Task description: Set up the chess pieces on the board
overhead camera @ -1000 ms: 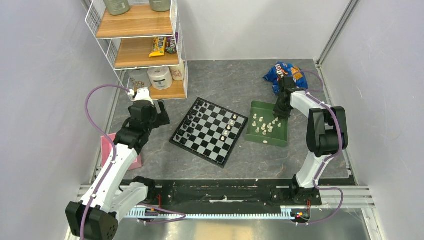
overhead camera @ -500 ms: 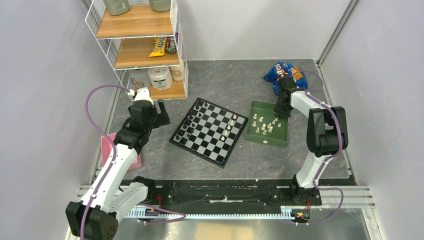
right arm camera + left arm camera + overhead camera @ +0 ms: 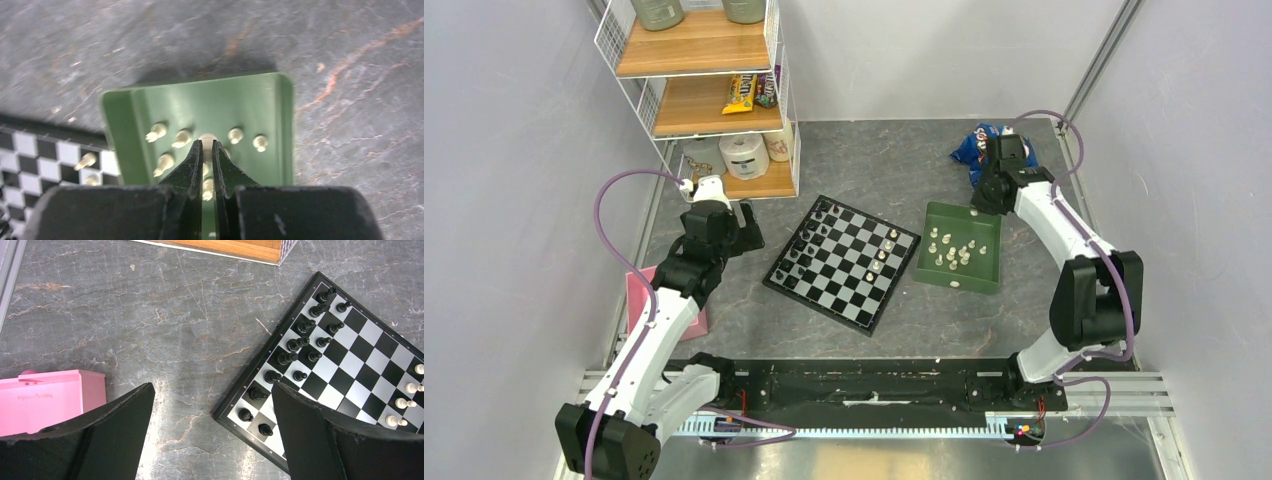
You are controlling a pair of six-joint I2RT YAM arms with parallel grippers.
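The board [image 3: 844, 262] lies in the middle of the table, with black figures along its left side [image 3: 295, 360] and a few cream-white chess pieces [image 3: 879, 255] near its right side. More cream pieces [image 3: 952, 253] stand in the green tray [image 3: 984, 225] to the right. My right gripper [image 3: 979, 203] hangs above the tray's far edge, shut on one cream chess piece [image 3: 206, 136] that shows between its tips [image 3: 206, 143]. Below it are the tray floor [image 3: 240, 105] and loose pieces [image 3: 183, 137]. My left gripper [image 3: 212, 387] is open and holds nothing, over bare table left of the board [image 3: 350, 365].
A wire shelf with snacks and a toilet roll [image 3: 744, 155] stands at the back left. A blue snack bag [image 3: 989, 145] lies behind the tray. A pink box [image 3: 639, 300] sits beside the left arm, also in the left wrist view [image 3: 50, 400].
My right gripper closed on a cream piece in the tray and rose, and that arm swung up and back. The left arm has not moved.
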